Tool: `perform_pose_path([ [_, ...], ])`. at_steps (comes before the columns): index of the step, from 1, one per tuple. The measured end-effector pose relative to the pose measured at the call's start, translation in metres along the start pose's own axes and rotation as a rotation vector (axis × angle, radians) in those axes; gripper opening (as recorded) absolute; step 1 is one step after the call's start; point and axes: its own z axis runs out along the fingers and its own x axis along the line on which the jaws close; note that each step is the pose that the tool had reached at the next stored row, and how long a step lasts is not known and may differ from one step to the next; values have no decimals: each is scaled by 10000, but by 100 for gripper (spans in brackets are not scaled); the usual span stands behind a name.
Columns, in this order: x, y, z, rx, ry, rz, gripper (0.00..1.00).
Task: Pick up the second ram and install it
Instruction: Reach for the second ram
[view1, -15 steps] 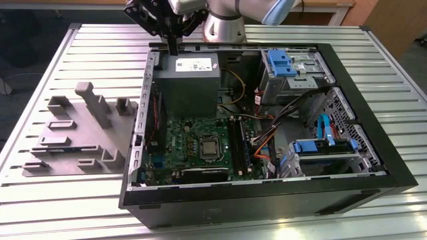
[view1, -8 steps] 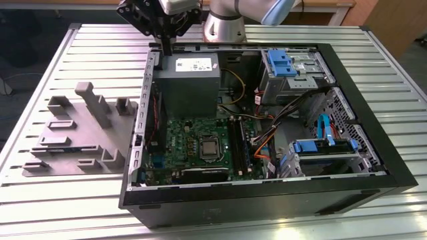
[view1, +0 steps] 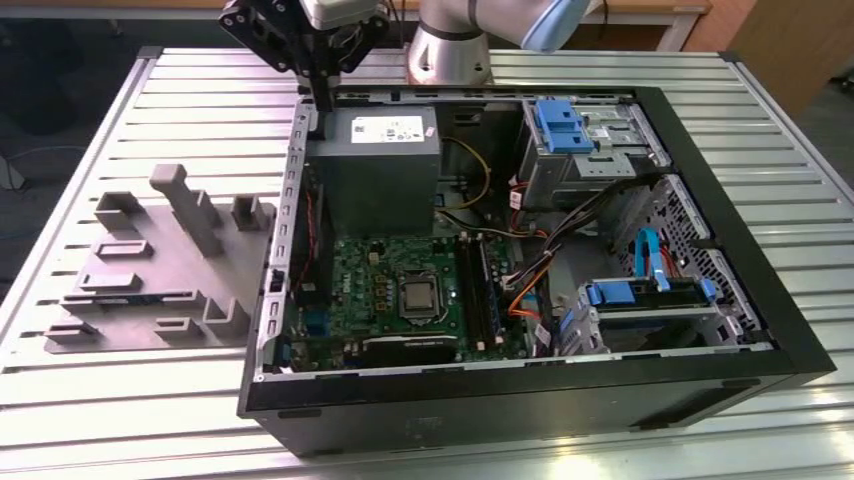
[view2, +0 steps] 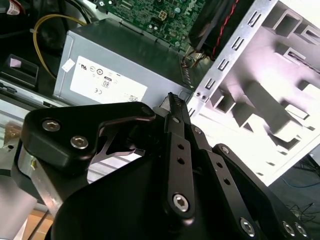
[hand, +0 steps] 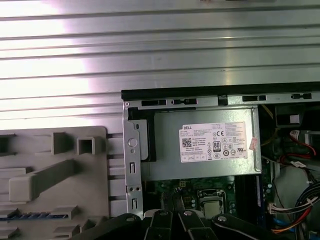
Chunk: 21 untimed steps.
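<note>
– Black metal comes nearest in both wrist views: the gripper. How do its fingers stand?
– Together, tip pressed to tip. In the exterior view the gripper hangs from the arm just over the PSU's far corner, the one towards that view's left.
– Does it touch the PSU?
– That cannot be told; the tips sit close above its edge, where its grey top meets the wall of the case.
– What lies past the PSU?
– Within the case, the green board lies flat against the PSU's nearer end in the exterior view, its long black slots running away from the PSU. Towards that view's right of the PSU, across a gap with loose cables, stands a blue drive bracket.
– And the ram?
– Outside the case. Past the perforated wall, on the side away from the PSU, a grey holder sits on the table. In the first wrist view the ram shows as a thin blue strip lying in one of the holder's slots, well apart from the PSU and from the gripper. The holder's moulded blocks and one long bar stand up from its plate beside the strip.
– Farthest of all?
– Ribbed metal of the table, bright with glare, stretching away behind the PSU's back end.
</note>
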Motion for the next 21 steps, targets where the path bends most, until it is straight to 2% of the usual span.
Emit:
perform_pose_path([
  [21, 193, -18, -4, -15, 0, 0, 11],
])
